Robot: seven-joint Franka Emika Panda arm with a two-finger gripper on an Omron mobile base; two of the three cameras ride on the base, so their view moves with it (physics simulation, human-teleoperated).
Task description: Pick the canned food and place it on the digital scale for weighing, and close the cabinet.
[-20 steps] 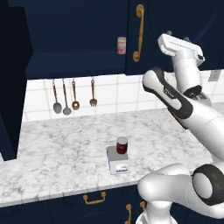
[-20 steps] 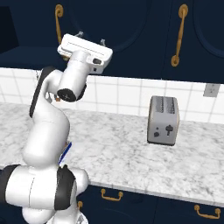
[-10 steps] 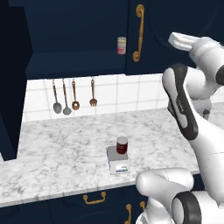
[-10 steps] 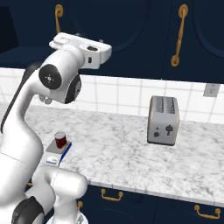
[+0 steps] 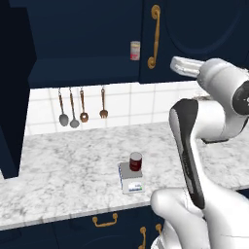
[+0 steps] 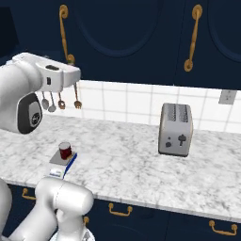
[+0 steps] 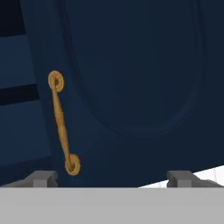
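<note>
The canned food, short with a dark red label, stands upright on the digital scale on the marble counter. Above it the navy cabinet is open, its left door swung out at the far left. My gripper is open and holds nothing. It is raised in front of the cabinet's right door and faces that door's brass handle. The white hand is well above the can.
A taller pale can stands inside the open cabinet. Utensils hang on the tiled wall under it. A silver toaster sits on the counter to the right. Navy drawers with brass pulls run below the counter edge.
The arm has swung and folded nearer the cameras, and the hand has dropped a little in front of the cabinet. Can and scale have not moved.
</note>
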